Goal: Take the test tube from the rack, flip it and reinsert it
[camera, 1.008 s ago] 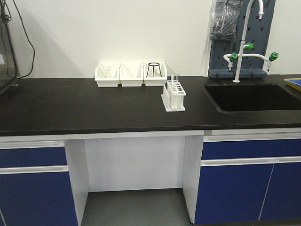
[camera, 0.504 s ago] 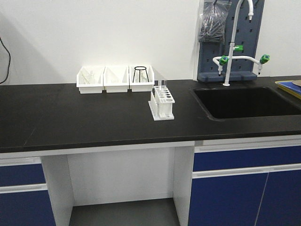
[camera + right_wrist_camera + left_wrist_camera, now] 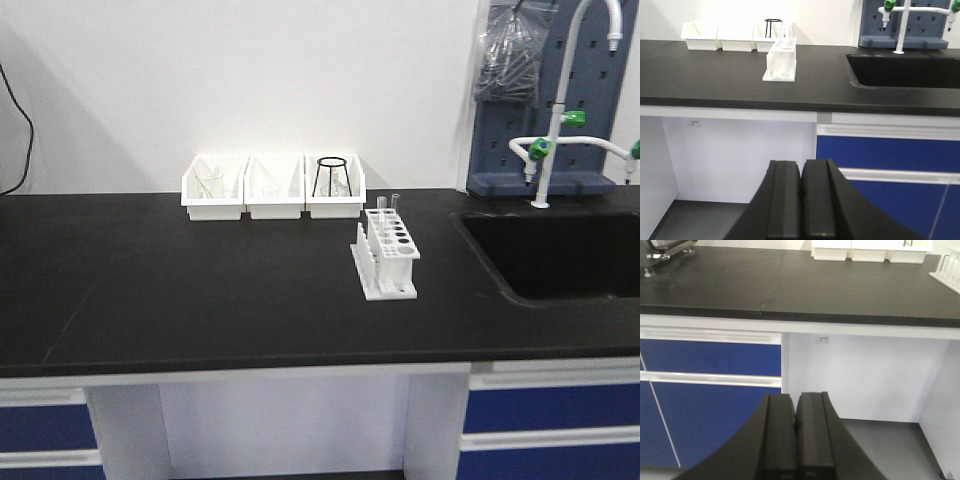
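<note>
The white rack [image 3: 388,256] stands on the black counter [image 3: 200,290], right of centre, with two thin clear test tubes [image 3: 388,207] upright at its far end. It also shows in the right wrist view [image 3: 780,61], and its edge shows at the top right of the left wrist view [image 3: 946,274]. My left gripper [image 3: 795,402] is shut and empty, in front of the counter, just above counter height. My right gripper [image 3: 802,170] is shut and empty, also just above counter height. Neither gripper shows in the front view.
Three white bins [image 3: 273,187] line the back wall; one holds a black wire stand [image 3: 331,176]. A black sink [image 3: 560,255] with a white tap [image 3: 553,120] lies to the right. Blue cabinet drawers [image 3: 710,360] sit under the counter, with an open knee space [image 3: 735,160].
The front view has shifted: the rack and bins now sit further right and lower in the frame and look larger, and the sink has slid toward the right edge.
</note>
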